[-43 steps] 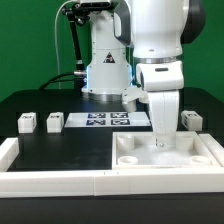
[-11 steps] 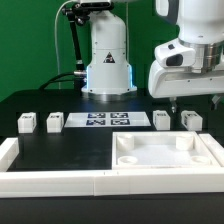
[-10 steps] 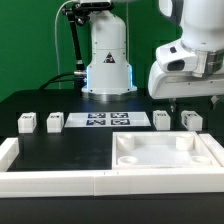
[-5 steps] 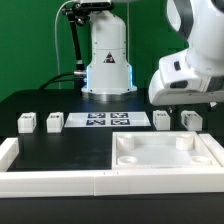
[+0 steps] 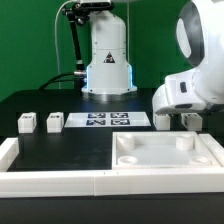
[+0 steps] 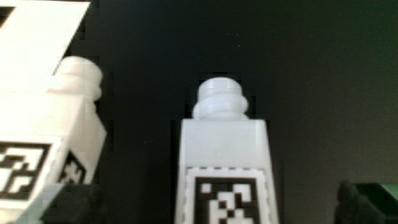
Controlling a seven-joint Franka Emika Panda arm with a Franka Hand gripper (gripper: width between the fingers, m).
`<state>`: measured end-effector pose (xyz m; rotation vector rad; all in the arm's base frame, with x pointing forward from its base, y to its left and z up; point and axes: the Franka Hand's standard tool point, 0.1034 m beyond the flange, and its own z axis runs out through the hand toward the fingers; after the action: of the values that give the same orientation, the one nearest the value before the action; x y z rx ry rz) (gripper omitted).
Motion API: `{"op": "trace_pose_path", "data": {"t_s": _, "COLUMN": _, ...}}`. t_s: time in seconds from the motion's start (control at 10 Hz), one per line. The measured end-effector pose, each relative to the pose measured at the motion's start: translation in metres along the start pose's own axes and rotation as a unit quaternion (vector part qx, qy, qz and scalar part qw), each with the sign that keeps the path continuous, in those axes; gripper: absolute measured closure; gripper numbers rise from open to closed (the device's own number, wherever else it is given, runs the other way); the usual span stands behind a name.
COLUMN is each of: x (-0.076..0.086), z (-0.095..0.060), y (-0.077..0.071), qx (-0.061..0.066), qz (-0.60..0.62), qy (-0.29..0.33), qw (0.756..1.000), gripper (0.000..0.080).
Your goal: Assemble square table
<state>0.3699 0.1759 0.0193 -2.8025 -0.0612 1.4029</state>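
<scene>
The square table top [image 5: 165, 152] lies at the front on the exterior view's right, with a raised rim and corner sockets. Two tagged white legs [image 5: 27, 122] [image 5: 54, 122] stand at the back left. Two more stand at the back right [image 5: 161, 120] [image 5: 192, 119]. My gripper [image 5: 187, 116] hangs low over the right pair, mostly hidden by the white hand. In the wrist view a leg [image 6: 226, 150] stands between my open gripper's [image 6: 217, 208] dark fingertips [image 6: 370, 200], with gaps on both sides. A second leg [image 6: 63, 110] stands beside it.
The marker board [image 5: 108, 120] lies at the back middle between the leg pairs. A long low white border rail [image 5: 50, 180] runs along the front and up the left side. The robot base [image 5: 105, 60] stands behind the marker board.
The arm left the table top, rose, then came down and back over the right pair of legs. The legs and the top have not moved.
</scene>
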Motion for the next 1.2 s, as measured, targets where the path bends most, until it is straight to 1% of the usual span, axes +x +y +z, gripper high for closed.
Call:
{"op": "trace_pose_path", "data": {"t_s": 0.3, "x": 0.003, "z": 0.009, "y": -0.007, "qx": -0.006, "qz": -0.004, "qy": 0.005, "qw": 1.000, "gripper": 0.0150}}
{"op": "trace_pose_path", "data": {"t_s": 0.5, "x": 0.005, "z": 0.014, "y": -0.007, "qx": -0.006, "qz": -0.004, "qy": 0.009, "qw": 1.000, "gripper": 0.0150}}
{"op": "trace_pose_path", "data": {"t_s": 0.6, "x": 0.005, "z": 0.014, "y": -0.006, "qx": -0.006, "qz": -0.004, "qy": 0.008, "qw": 1.000, "gripper": 0.0171}}
{"op": "trace_pose_path", "data": {"t_s": 0.7, "x": 0.005, "z": 0.014, "y": -0.006, "qx": -0.006, "qz": -0.004, "qy": 0.008, "qw": 1.000, "gripper": 0.0311}}
{"op": "trace_pose_path", "data": {"t_s": 0.8, "x": 0.005, "z": 0.014, "y": -0.006, "qx": -0.006, "qz": -0.004, "qy": 0.008, "qw": 1.000, "gripper": 0.0311}}
{"op": "trace_pose_path", "data": {"t_s": 0.9, "x": 0.005, "z": 0.014, "y": -0.006, "qx": -0.006, "qz": -0.004, "qy": 0.008, "qw": 1.000, "gripper": 0.0490}}
{"op": "trace_pose_path", "data": {"t_s": 1.0, "x": 0.005, "z": 0.014, "y": -0.006, "qx": -0.006, "qz": -0.004, "qy": 0.008, "qw": 1.000, "gripper": 0.0490}}
{"op": "trace_pose_path", "data": {"t_s": 1.1, "x": 0.005, "z": 0.014, "y": -0.006, "qx": -0.006, "qz": -0.004, "qy": 0.008, "qw": 1.000, "gripper": 0.0515}}
{"op": "trace_pose_path", "data": {"t_s": 1.2, "x": 0.005, "z": 0.014, "y": -0.006, "qx": -0.006, "qz": -0.004, "qy": 0.008, "qw": 1.000, "gripper": 0.0515}}
